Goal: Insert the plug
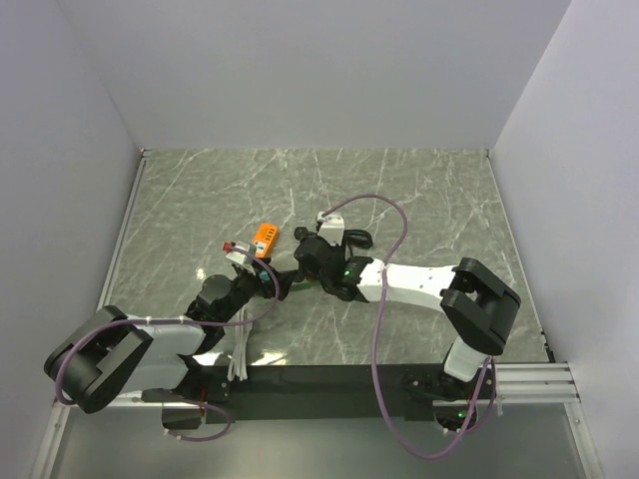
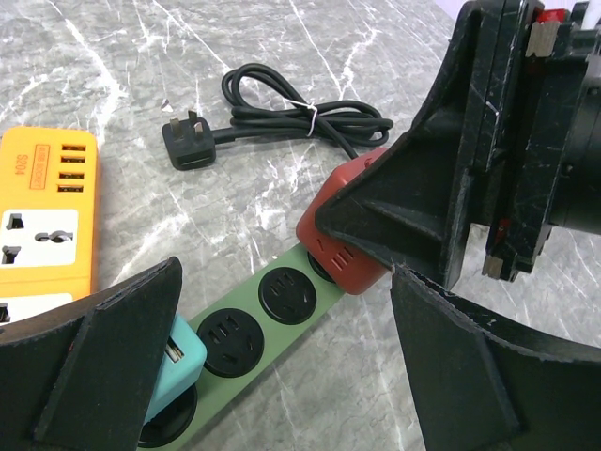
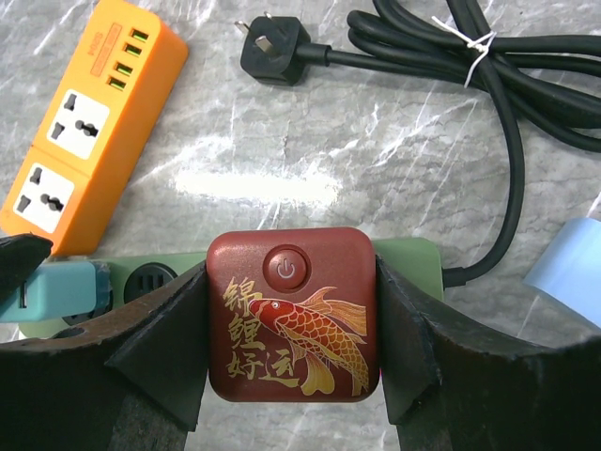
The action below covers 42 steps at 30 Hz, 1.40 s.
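Two grippers meet at the green power strip [image 3: 408,258]. An orange socket block [image 3: 89,122] lies beside it. The left gripper [image 2: 286,362], jaws spread wide, straddles the strip's end with the teal plug [image 2: 178,362]. The right gripper [image 3: 296,319] pinches the red koi plug [image 3: 293,324] against the strip's other end.

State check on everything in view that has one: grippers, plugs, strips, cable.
left gripper: open, gripping nothing.
right gripper: shut on the red plug.
red plug: tilted at the green strip's end socket; seating unclear.
green strip: two middle sockets free.
teal plug: sitting in a green strip socket.
orange strip: visible sockets empty.
black cable: tied in a bundle, unplugged.
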Motion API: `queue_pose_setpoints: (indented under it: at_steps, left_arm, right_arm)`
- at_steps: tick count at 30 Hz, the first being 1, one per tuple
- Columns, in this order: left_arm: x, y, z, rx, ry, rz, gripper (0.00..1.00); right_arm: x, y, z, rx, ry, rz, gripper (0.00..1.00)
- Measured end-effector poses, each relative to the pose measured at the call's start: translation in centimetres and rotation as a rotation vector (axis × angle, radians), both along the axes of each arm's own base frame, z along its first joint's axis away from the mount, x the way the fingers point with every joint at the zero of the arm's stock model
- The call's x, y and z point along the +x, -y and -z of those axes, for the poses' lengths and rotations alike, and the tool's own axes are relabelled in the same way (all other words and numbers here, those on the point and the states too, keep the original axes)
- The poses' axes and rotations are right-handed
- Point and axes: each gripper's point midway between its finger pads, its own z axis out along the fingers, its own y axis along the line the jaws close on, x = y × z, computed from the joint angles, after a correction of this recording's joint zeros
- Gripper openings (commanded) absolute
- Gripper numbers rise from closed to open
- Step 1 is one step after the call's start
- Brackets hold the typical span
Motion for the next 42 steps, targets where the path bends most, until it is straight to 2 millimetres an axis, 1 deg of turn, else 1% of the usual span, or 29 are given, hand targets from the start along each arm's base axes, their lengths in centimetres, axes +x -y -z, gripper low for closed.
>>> queue_pose_setpoints:
  at_steps: [6, 22, 29, 38, 42]
  left_arm:
    - [0.0, -0.1, 0.0, -0.003, 0.003, -0.002, 0.99]
    - [0.0, -0.1, -0.1, -0.01, 0.006, -0.002, 1.0]
    - [-0.1, -0.1, 0.0, -0.01, 0.006, 0.003, 0.99]
    - [-0.1, 0.0, 0.0, -0.01, 0.006, 0.004, 1.0]
    - [-0.1, 0.0, -0.1, -0.011, 0.006, 0.005, 0.99]
  right_arm:
    - [-0.2, -0.1, 0.2, -0.01, 0.033, 0.015, 0.0]
    - [0.0, -0.1, 0.7, 0.065, 0.094, 0.058, 0.0]
    - [-0.1, 0.0, 0.6, 0.075, 0.096, 0.06, 0.0]
    - [-0.6, -0.2, 0.2, 0.006, 0.04, 0.023, 0.0]
    - [-1.2, 0.1, 0.7, -0.052, -0.006, -0.011, 0.0]
